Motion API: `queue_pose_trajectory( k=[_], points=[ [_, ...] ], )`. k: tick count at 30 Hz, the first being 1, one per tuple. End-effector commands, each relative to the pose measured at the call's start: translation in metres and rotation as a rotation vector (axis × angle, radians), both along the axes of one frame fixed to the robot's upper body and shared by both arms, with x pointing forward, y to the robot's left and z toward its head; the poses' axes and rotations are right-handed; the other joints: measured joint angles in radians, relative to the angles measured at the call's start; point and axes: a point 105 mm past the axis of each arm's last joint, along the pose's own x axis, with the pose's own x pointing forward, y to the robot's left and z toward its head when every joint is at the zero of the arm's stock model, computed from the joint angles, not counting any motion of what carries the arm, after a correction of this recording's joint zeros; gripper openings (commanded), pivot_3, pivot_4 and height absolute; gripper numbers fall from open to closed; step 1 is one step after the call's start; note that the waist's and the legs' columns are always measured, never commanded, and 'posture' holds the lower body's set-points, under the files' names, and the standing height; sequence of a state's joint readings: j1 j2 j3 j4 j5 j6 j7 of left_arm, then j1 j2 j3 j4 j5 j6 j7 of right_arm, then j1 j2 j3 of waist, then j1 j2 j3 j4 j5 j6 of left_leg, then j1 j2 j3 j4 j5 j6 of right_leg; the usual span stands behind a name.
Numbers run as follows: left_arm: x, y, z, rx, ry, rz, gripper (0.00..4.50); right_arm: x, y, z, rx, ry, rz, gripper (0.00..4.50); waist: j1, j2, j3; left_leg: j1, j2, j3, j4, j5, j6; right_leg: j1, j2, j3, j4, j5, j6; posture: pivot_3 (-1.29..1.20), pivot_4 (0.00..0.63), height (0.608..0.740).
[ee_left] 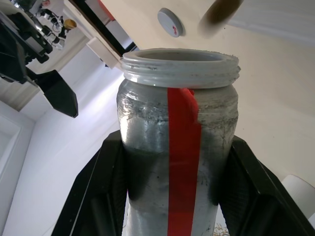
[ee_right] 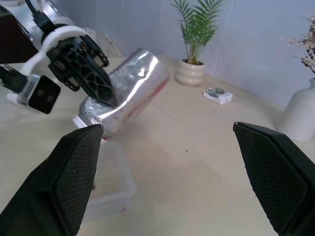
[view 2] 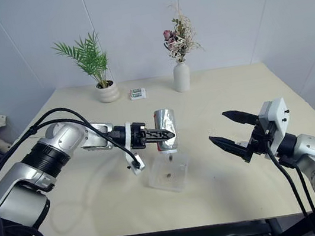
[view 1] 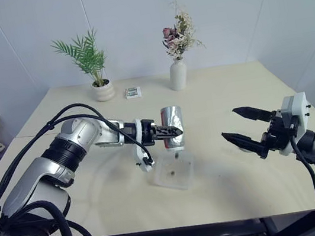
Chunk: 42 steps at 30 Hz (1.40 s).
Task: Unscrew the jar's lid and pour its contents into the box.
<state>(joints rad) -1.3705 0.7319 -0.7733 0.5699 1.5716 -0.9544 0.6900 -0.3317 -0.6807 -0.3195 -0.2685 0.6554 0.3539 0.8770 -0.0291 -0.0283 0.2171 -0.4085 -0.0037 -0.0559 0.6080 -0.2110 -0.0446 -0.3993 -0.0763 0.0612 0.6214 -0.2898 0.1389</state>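
Pale wood of the table fills most of the head views, with white walls behind. At the centre of the frame the jar is held upended over the box, its open mouth pointed down just above the tray. It is clamped across its body by the left gripper, whose black fingers are closed on it from the left of the frame. The jar is seen as a short cylinder with a silvery sheen, a red strip along its side and a threaded, uncapped neck. The lid is seen lying on the table in the left wrist view, pale grey with a small red mark. A few tiny dark bits already lie inside the clear, shallow tray.

The pouring step is judged to be in hand, and nearly done. A further tilt or a light shake over the tray is probably called for, so that nothing is left inside.

At the lower right, the right gripper is held wide open and empty, well apart from the tray. A potted plant, a white vase and a small carton stand along the upper part of the frame.
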Motion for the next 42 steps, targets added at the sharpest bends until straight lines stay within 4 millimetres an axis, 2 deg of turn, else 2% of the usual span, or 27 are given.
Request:
queue_pose_trajectory(
  k=[1, 6, 9, 11, 14, 15, 18, 19, 20, 21, 23, 25, 29, 30, 34, 37, 42],
  points=[
    [0.003, 0.006, 0.023, -0.010, -0.076, 0.022, 2.05, 0.000, 0.003, 0.012, 0.011, -0.062, 0.005, 4.47, 0.002, 0.000, 0.000, 0.000, 0.000, 0.000, 0.001, 0.000, 0.000, 0.000, 0.000, 0.000, 0.001, 0.000, 0.000, 0.00, 0.150, 0.740],
    [0.009, 0.011, 0.040, -0.145, 0.033, 0.078, 2.05, 0.002, 0.006, 0.011, 0.005, -0.054, 0.023, 4.47, 0.004, 0.000, 0.000, 0.000, 0.000, 0.000, 0.002, 0.000, 0.001, 0.000, 0.000, 0.000, 0.001, 0.000, 0.000, 0.00, 0.150, 0.740],
    [0.017, 0.022, 0.042, -0.227, 0.147, 0.161, 2.05, 0.001, 0.007, 0.010, 0.001, -0.047, 0.034, 4.47, 0.004, 0.000, 0.000, 0.000, 0.000, 0.000, 0.002, 0.000, 0.001, 0.000, 0.000, 0.000, 0.001, 0.000, 0.000, 0.00, 0.150, 0.740],
    [0.021, 0.034, 0.038, -0.370, 0.375, 0.236, 2.05, 0.000, 0.009, 0.011, -0.003, -0.040, 0.050, 4.47, 0.002, 0.000, 0.000, 0.000, 0.000, 0.000, 0.002, 0.000, 0.001, 0.000, 0.000, 0.000, 0.001, 0.000, 0.000, 0.00, 0.150, 0.740],
    [0.044, 0.060, 0.036, -0.874, 0.971, 0.425, 2.05, -0.001, 0.018, 0.015, -0.003, -0.033, 0.096, 4.47, 0.000, 0.006, -0.003, 0.001, 0.000, 0.002, 0.002, -0.001, 0.001, 0.001, -0.001, 0.001, 0.002, 0.000, -0.001, 0.00, 0.150, 0.740],
    [0.043, 0.067, 0.033, -0.952, 1.163, 0.429, 2.05, -0.001, 0.020, 0.016, -0.001, -0.033, 0.106, 4.47, -0.001, 0.006, -0.002, 0.002, 0.000, 0.004, 0.002, -0.001, 0.001, 0.001, -0.001, 0.002, 0.004, -0.001, -0.001, 0.00, 0.150, 0.740],
    [0.040, 0.083, 0.038, -1.099, 1.382, 0.405, 2.05, -0.003, 0.025, 0.020, 0.000, -0.038, 0.131, 4.47, -0.005, 0.004, -0.001, 0.002, 0.004, 0.004, 0.004, -0.001, 0.001, 0.000, 0.002, 0.002, 0.006, 0.000, -0.004, 0.00, 0.150, 0.740],
    [0.045, 0.100, 0.042, -1.254, 1.454, 0.393, 2.05, -0.003, 0.031, 0.022, 0.003, -0.037, 0.156, 4.47, -0.003, 0.004, 0.000, 0.002, 0.004, 0.002, 0.004, -0.001, 0.001, 0.000, 0.003, 0.002, 0.007, 0.000, -0.004, 0.00, 0.150, 0.740],
    [0.054, 0.122, 0.039, -1.444, 1.586, 0.408, 2.05, -0.002, 0.037, 0.025, 0.006, -0.039, 0.180, 4.47, -0.003, 0.004, 0.000, 0.002, 0.004, 0.001, 0.005, -0.001, 0.001, 0.000, 0.004, 0.001, 0.008, 0.000, -0.004, 0.00, 0.150, 0.740],
    [0.061, 0.143, 0.034, -1.620, 1.642, 0.415, 2.05, -0.003, 0.043, 0.026, 0.006, -0.039, 0.207, 4.47, -0.006, 0.004, 0.000, 0.002, 0.004, 0.000, 0.006, -0.001, 0.001, 0.000, 0.004, 0.001, 0.009, 0.000, -0.004, 0.00, 0.150, 0.740],
    [0.064, 0.169, 0.026, -1.822, 1.667, 0.421, 2.05, -0.003, 0.050, 0.029, 0.005, -0.040, 0.241, 4.47, -0.010, 0.004, -0.001, 0.004, 0.004, 0.001, 0.007, -0.001, 0.001, 0.000, 0.003, 0.002, 0.011, 0.000, -0.004, 0.00, 0.150, 0.740],
    [0.062, 0.182, 0.024, -1.909, 1.654, 0.415, 2.05, -0.004, 0.054, 0.031, 0.005, -0.041, 0.258, 4.47, -0.008, 0.004, -0.001, 0.005, 0.004, 0.000, 0.007, -0.001, 0.001, 0.002, 0.003, 0.001, 0.011, 0.000, -0.004, 0.00, 0.150, 0.740],
    [0.058, 0.243, -0.008, -2.177, 1.510, 0.501, 2.05, -0.003, 0.070, 0.037, -0.011, -0.052, 0.340, 4.47, -0.002, 0.004, -0.001, 0.005, 0.003, 0.000, 0.007, 0.000, 0.000, 0.002, 0.003, 0.001, 0.010, 0.000, -0.004, 0.00, 0.150, 0.740],
    [0.058, 0.251, -0.014, -2.216, 1.493, 0.519, 2.05, -0.003, 0.072, 0.038, -0.011, -0.054, 0.348, 4.47, -0.001, 0.004, -0.001, 0.005, 0.003, 0.000, 0.007, 0.000, 0.000, 0.002, 0.003, 0.001, 0.010, 0.000, -0.004, 0.00, 0.150, 0.740],
    [0.050, 0.269, -0.028, -2.202, 1.365, 0.537, 2.05, -0.001, 0.077, 0.039, -0.012, -0.061, 0.363, 4.47, 0.006, 0.003, -0.002, 0.003, 0.003, -0.001, 0.007, 0.000, 0.000, 0.002, 0.002, -0.001, 0.008, 0.000, -0.004, 0.00, 0.150, 0.740],
    [0.047, 0.293, -0.048, -2.344, 1.318, 0.571, 2.05, 0.000, 0.080, 0.038, -0.009, -0.062, 0.372, 4.47, 0.005, 0.003, -0.002, 0.003, 0.002, -0.001, 0.006, 0.000, 0.000, 0.002, 0.000, -0.001, 0.006, 0.000, -0.004, 0.00, 0.150, 0.740],
    [0.044, 0.294, -0.055, -2.334, 1.309, 0.537, 2.05, 0.001, 0.080, 0.038, 0.001, -0.064, 0.374, 4.47, 0.005, 0.003, -0.002, 0.002, 0.001, -0.001, 0.006, -0.001, 0.000, 0.002, 0.000, -0.002, 0.006, 0.001, -0.003, 0.00, 0.150, 0.740]
  ],
)
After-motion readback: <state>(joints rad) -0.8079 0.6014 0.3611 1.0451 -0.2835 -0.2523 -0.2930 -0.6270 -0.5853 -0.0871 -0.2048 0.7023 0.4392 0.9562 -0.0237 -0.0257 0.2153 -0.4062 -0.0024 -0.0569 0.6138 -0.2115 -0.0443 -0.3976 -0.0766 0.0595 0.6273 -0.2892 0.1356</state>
